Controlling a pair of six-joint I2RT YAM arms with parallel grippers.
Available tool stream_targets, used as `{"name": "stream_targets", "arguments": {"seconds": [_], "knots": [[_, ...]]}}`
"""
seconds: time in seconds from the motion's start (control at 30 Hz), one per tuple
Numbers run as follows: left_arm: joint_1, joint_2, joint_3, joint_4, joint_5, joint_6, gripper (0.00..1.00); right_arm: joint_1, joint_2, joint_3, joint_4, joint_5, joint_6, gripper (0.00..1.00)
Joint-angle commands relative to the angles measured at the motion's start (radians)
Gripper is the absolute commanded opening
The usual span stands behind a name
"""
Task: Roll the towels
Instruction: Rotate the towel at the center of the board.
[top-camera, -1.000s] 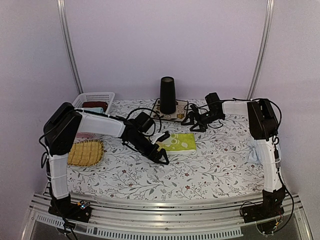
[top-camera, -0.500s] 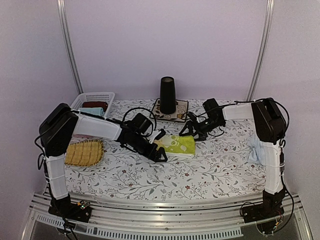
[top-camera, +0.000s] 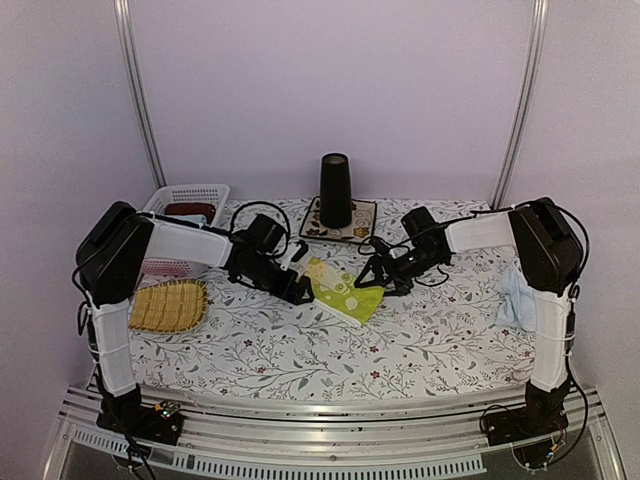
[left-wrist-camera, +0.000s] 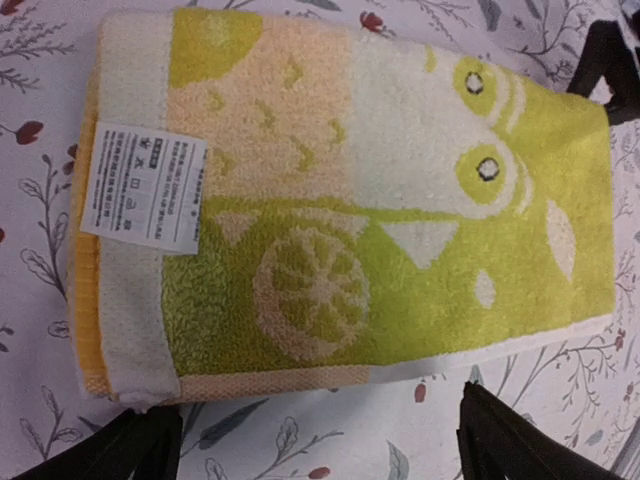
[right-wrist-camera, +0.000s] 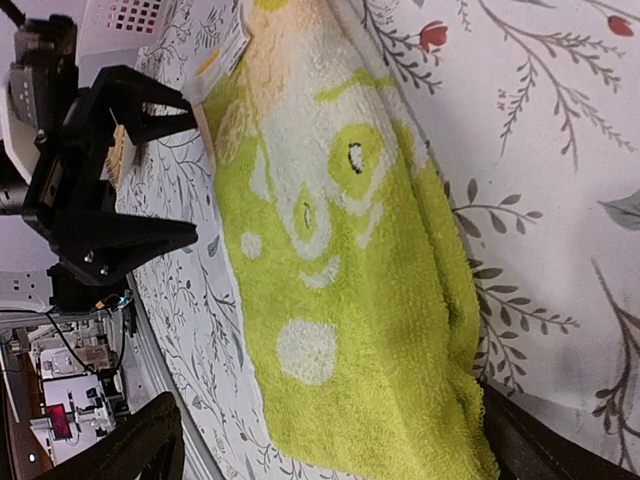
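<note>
- On my overhead feed, the yellow-green towel (top-camera: 345, 291) lies folded flat near the middle of the table (top-camera: 300, 350), a little toward the far edge, with one corner pointing at the near edge.
- The left gripper (top-camera: 299, 292) sits low at the towel's left end, jaws spread wide and gripping nothing. Its wrist view shows me a white label (left-wrist-camera: 143, 183) on that end of the towel.
- The right gripper (top-camera: 376, 280) faces it from the towel's right end, equally wide open and empty.
- The light blue towel (top-camera: 514, 297) lies bunched at the table's right edge.
- A woven tray (top-camera: 170, 305) rests by the left edge, and a black cone (top-camera: 335, 190) stands on a flowered mat (top-camera: 362, 225) at the far edge.
</note>
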Motion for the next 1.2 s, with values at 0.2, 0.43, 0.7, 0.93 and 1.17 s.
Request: {"name": "stream_targets", "arguments": {"seconds": [0.2, 0.43, 0.7, 0.93, 1.17], "knots": [[0.117, 0.143, 0.103, -0.022, -0.024, 0.038, 0.96, 0.138, -0.11, -0.148, -0.001, 0.024, 0.079, 0.99], [0.151, 0.186, 0.164, -0.011, 0.012, 0.013, 0.96, 0.188, -0.135, -0.166, -0.066, 0.002, 0.0, 0.99], [0.149, 0.008, 0.023, -0.004, 0.022, -0.025, 0.97, 0.171, -0.172, -0.064, -0.301, 0.233, -0.145, 0.99], [0.128, -0.1, -0.11, 0.085, 0.113, -0.135, 0.97, 0.121, -0.218, -0.12, -0.244, 0.245, -0.109, 0.99], [0.126, 0.027, -0.043, 0.106, 0.165, -0.183, 0.96, 0.109, -0.244, -0.147, -0.235, 0.277, -0.089, 0.99]]}}
